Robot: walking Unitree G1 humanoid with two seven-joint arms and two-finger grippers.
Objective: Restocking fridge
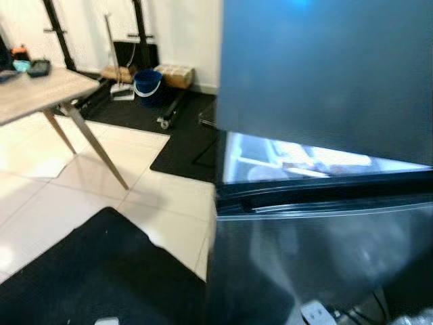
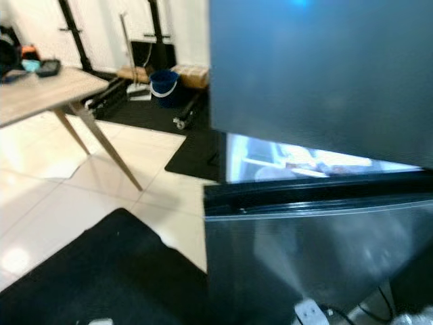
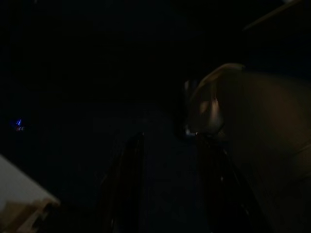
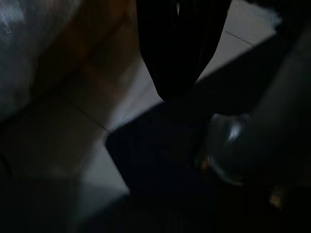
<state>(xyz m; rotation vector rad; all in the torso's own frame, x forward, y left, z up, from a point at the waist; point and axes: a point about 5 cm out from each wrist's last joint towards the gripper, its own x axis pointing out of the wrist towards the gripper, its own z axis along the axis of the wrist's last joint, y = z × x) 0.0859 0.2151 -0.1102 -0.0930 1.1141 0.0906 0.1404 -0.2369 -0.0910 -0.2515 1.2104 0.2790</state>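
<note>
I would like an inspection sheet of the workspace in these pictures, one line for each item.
Surface: white tiled floor with a black mat before the fridge.
Job's things: fridge; upper door swung open, lit shelves visible, contents blurred.
Clutter: blue bucket and a broom by the far wall; small items on the wooden table.
Grippers: left gripper in the dark; right gripper above the floor; state of jaws cannot be told.
Cables: white power strip and a cable at the fridge's foot.
Surroundings: black stands against a white wall.

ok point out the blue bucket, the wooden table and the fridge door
blue bucket (image 1: 147, 83), left eye view, its front wall
wooden table (image 1: 37, 91), left eye view, bare tabletop
fridge door (image 1: 325, 74), left eye view, its dark front panel
</note>
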